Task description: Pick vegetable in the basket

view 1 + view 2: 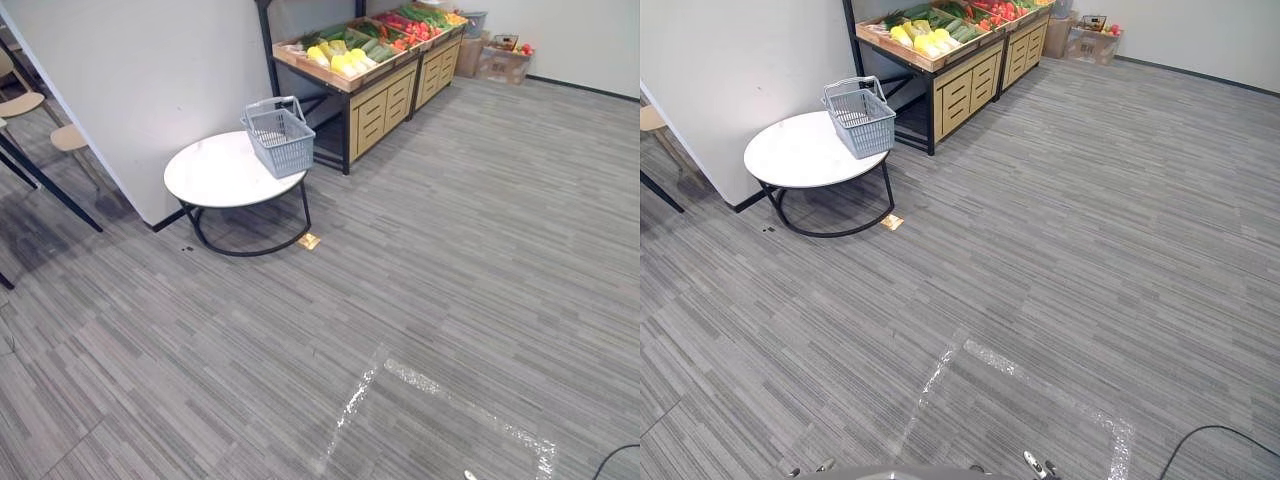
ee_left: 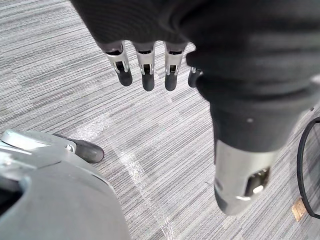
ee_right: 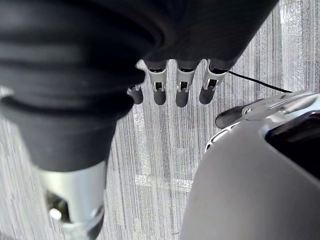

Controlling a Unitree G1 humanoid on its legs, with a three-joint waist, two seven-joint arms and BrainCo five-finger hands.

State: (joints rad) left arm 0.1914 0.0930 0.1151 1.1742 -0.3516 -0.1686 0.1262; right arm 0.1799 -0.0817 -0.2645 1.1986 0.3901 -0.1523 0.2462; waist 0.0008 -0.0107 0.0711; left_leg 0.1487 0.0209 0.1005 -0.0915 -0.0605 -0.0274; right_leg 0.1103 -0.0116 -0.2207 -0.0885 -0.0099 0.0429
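A grey plastic basket (image 1: pixel 279 137) with its handle up stands on the right edge of a round white table (image 1: pixel 220 172), far ahead on the left. Behind it a wooden produce stand (image 1: pixel 352 62) holds yellow, green and red vegetables (image 1: pixel 340 55). My left hand (image 2: pixel 145 65) hangs over the grey floor with straight fingers and holds nothing. My right hand (image 3: pixel 180 82) hangs the same way, fingers straight and empty. Both hands are far from the basket and the stand.
A white wall (image 1: pixel 150 70) rises behind the table. Chairs (image 1: pixel 30 110) stand at far left. Cardboard boxes (image 1: pixel 500 60) sit past the stand. A small yellow tag (image 1: pixel 308 241) lies by the table's black ring base. Shiny tape (image 1: pixel 420 385) marks the floor.
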